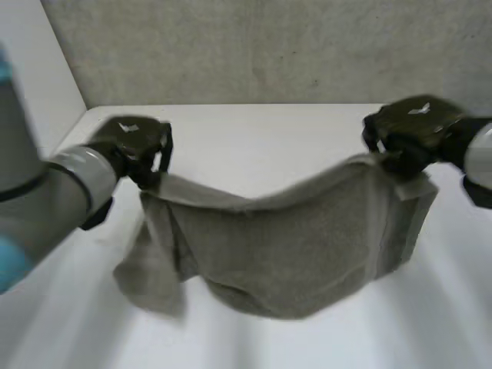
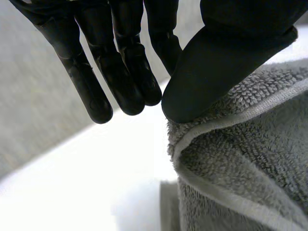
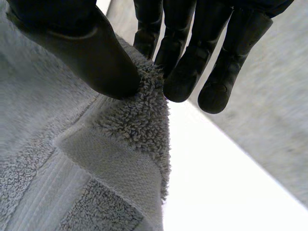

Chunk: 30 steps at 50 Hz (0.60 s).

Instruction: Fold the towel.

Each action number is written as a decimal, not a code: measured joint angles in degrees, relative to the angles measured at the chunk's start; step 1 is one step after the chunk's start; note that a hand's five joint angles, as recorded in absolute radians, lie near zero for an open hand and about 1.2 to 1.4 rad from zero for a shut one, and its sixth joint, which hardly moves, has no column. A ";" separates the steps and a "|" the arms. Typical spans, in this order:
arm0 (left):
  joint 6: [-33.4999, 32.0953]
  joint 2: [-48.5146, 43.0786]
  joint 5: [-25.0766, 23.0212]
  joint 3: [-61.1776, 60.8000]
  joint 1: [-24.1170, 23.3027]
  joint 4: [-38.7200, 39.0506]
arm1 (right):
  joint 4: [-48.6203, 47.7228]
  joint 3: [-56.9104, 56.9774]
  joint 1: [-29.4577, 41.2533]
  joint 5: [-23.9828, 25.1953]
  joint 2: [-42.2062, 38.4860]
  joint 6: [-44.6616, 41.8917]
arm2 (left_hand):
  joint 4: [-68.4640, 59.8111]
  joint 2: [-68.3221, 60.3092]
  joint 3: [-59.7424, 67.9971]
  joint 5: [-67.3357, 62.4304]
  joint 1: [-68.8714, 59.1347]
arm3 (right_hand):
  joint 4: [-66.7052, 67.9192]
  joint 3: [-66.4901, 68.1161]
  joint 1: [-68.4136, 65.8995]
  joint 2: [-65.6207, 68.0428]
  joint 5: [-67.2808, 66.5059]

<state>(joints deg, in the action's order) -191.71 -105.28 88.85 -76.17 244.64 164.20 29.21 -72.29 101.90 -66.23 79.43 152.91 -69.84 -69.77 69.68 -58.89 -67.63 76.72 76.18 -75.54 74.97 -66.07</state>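
Observation:
A grey towel (image 1: 284,246) hangs between my two hands above the white table (image 1: 254,138), sagging in the middle, its lower part hanging free. My left hand (image 1: 132,146) pinches the towel's left top corner (image 2: 192,137) between thumb (image 2: 211,72) and fingers (image 2: 125,77). My right hand (image 1: 411,131) pinches the right top corner (image 3: 144,110) the same way, thumb (image 3: 96,57) against fingers (image 3: 192,67). Both corners are held at about the same height.
A grey wall (image 1: 269,46) stands behind the table's far edge. A white side panel (image 1: 38,69) rises at the far left. Bare tabletop lies in front of and behind the towel.

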 measured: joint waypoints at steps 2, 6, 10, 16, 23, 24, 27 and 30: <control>-0.40 -4.15 0.00 1.99 0.16 0.01 | -0.78 1.74 1.55 -0.84 -3.49 -0.28 | 0.00 0.00 0.00 0.00 0.00 | 0.00 0.00 0.00 0.00 0.00; -0.91 -12.49 0.02 9.64 0.33 0.15 | -5.07 7.69 5.60 -3.89 -10.53 -0.30 | 0.00 0.00 0.01 0.00 0.00 | 0.00 0.00 0.00 0.00 0.00; -0.70 -17.42 0.12 19.43 0.37 0.63 | -13.95 13.68 8.51 -7.45 -14.39 0.42 | 0.00 0.00 0.01 0.00 0.00 | 0.00 0.00 0.00 0.00 0.00; -0.08 -19.34 0.19 30.90 0.39 3.28 | -27.57 17.79 9.63 -11.55 -14.53 3.48 | -0.01 0.00 0.01 0.00 0.00 | 0.00 0.00 0.00 0.00 0.00; -0.17 -19.76 0.29 32.14 0.35 7.53 | -29.01 15.68 9.96 -13.06 -13.11 5.63 | 0.00 0.00 0.01 0.00 0.00 | 0.00 0.00 0.00 0.00 0.00; -0.17 -19.78 0.34 31.78 0.35 7.68 | -28.76 15.25 9.97 -13.02 -13.01 5.65 | 0.00 -0.01 0.01 0.00 0.00 | 0.00 0.00 0.00 0.00 0.00; -0.13 -19.63 0.57 28.56 0.38 8.25 | -27.35 11.76 9.91 -12.61 -12.06 5.65 | 0.00 0.00 0.01 0.00 0.00 | 0.00 0.00 0.00 0.00 0.00; -0.13 -18.97 0.59 24.43 0.51 8.26 | -26.45 7.32 9.67 -12.23 -10.55 5.51 | 0.00 -0.01 0.02 0.00 0.00 | 0.00 0.00 0.00 0.00 0.00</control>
<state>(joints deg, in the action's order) -191.84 -124.25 89.44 -51.74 245.15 172.46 2.76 -64.97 111.57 -78.45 68.88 158.43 -69.85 -69.78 69.70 -58.88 -67.63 76.72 76.18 -75.54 74.97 -66.07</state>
